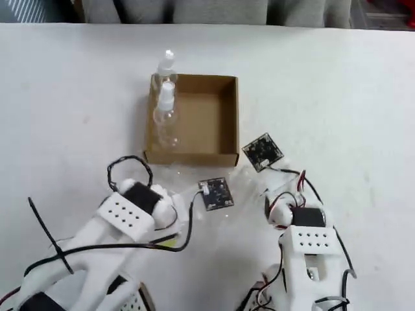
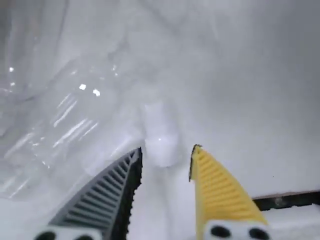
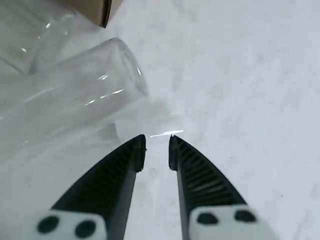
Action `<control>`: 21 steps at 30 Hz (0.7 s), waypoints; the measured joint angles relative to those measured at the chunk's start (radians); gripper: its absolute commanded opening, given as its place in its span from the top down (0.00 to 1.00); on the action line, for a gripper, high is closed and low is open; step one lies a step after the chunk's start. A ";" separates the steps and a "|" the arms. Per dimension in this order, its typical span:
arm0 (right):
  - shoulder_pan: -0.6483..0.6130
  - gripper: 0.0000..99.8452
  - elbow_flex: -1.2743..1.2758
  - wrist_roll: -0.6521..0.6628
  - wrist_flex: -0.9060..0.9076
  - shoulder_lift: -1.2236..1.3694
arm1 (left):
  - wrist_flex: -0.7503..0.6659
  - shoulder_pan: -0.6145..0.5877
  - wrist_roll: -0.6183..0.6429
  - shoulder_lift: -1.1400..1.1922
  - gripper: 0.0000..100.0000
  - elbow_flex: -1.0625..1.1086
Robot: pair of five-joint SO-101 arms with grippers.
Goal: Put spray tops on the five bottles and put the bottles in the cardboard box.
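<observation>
A cardboard box sits mid-table. Two clear bottles with white spray tops are at its left side, one inside and one at the far-left corner. In the left wrist view my left gripper is open, its grey and yellow fingers flanking a white spray top on the neck of a clear bottle lying on the table. My right gripper hovers low over the table, narrowly open and holding nothing, beside another lying clear bottle.
Both arms reach in from the near edge, just in front of the box. A box corner is close beyond the right gripper. White tabletop stretches to the right and left of the box.
</observation>
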 measured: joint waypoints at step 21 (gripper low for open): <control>-0.005 0.93 0.020 0.000 0.000 0.000 | -0.230 -0.041 0.000 0.012 0.79 0.152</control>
